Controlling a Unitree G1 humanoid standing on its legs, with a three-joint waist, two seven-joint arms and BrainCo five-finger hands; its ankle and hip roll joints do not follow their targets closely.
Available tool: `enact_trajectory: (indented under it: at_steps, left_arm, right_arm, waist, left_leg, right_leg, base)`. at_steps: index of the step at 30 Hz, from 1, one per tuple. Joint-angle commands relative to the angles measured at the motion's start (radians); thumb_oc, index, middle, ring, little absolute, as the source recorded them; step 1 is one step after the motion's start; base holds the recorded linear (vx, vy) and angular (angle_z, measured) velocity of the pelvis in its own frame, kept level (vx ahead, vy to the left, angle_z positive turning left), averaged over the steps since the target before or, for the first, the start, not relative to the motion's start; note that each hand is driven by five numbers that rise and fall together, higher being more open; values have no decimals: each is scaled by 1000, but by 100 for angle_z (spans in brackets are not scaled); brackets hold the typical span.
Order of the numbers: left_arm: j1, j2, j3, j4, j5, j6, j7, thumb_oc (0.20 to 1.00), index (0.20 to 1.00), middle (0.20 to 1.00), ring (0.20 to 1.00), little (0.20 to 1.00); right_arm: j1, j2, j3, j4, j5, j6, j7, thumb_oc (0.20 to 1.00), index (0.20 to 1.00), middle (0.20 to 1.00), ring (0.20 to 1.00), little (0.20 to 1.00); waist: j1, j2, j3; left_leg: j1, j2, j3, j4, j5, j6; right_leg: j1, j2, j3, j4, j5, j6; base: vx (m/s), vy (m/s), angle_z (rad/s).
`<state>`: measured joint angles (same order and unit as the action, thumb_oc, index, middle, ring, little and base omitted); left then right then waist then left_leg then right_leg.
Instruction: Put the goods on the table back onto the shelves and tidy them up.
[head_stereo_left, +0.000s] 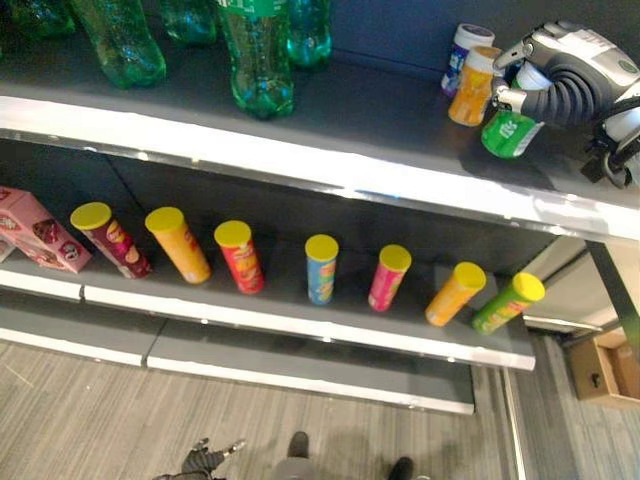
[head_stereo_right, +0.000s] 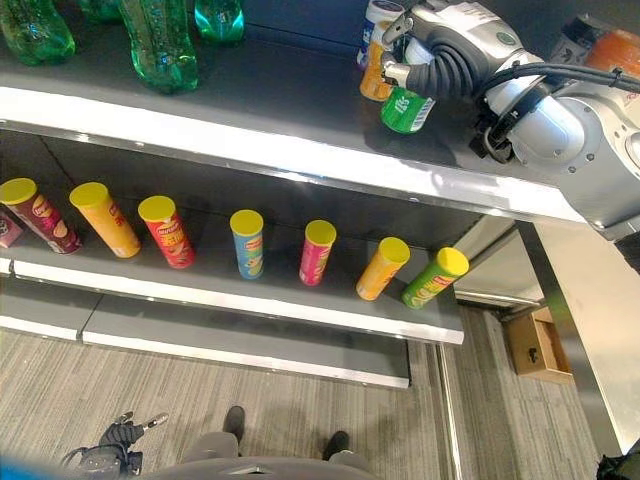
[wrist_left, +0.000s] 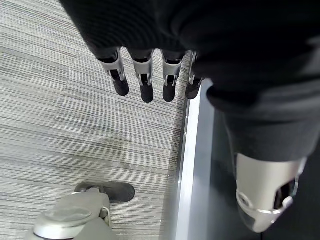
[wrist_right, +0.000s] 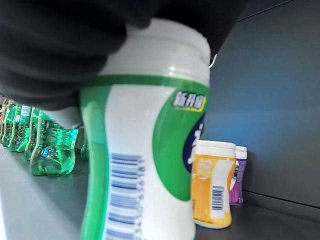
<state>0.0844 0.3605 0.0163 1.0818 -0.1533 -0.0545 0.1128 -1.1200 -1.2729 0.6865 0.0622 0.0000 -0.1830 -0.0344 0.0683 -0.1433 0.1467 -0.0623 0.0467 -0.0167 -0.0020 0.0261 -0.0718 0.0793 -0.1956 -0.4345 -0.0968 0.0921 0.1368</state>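
Green jar (head_stereo_left: 510, 132) | held in right hand (head_stereo_left: 560, 70) | over top shelf (head_stereo_left: 330, 110), seemingly tilted

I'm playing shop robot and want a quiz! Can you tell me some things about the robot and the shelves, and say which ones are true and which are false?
1. The right hand holds a green jar at the top shelf. True.
2. An orange jar stands on the top shelf beside the green jar. True.
3. The tall cans on the lower shelf have red lids. False: their lids are yellow.
4. The left hand is holding a bottle. False: its fingers hang straight over the floor, holding nothing.
5. Green bottles stand on the top shelf. True.
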Motion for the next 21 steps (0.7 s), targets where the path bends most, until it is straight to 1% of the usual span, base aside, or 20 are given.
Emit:
enact_trajectory:
  at_steps: [1,3,11,16,21]
  left_arm:
    - [-16,32,-41,25,-15,-14,16,1000,1000,1000,1000,1000]
    - [-16,26,-47,26,-13,-14,15,1000,1000,1000,1000,1000]
    - [-18,24,-50,29,-9,-13,18,1000,1000,1000,1000,1000]
    - [-19,24,-51,25,-13,-13,17,1000,1000,1000,1000,1000]
    - [-14,21,-51,21,-13,-14,15,1000,1000,1000,1000,1000]
  right_arm:
    - [-131,8,66,65,17,4,-15,200,200,200,200,200]
    - [-113,23,55,69,19,5,-10,200,200,200,200,200]
    - [-84,32,38,64,20,5,-4,200,200,200,200,200]
    - [-68,51,47,73,20,5,8,200,200,200,200,200]
    - [-55,50,49,76,12,5,15,200,200,200,200,200]
  waist:
    - [33,4,-15]
    - [38,4,-14]
    - [44,4,-11]
    - [48,2,-7]
    - [46,2,-6]
  left_leg:
    - [45,51,71,-1,-78,-49]
    - [44,51,66,-1,-79,-47]
    - [40,50,58,-1,-79,-48]
    - [43,50,55,-1,-80,-48]
    - [46,52,56,-3,-81,-49]
  right_leg:
    - [32,-44,-13,83,-140,61]
    - [34,-45,-21,86,-141,61]
    - [36,-47,-33,87,-144,61]
    - [40,-46,-36,87,-146,60]
    - [40,-45,-37,90,-148,59]
  base:
    - [0,0,0]
    - [36,-13,3]
    - [18,-5,9]
    - [0,0,0]
    - [0,0,0]
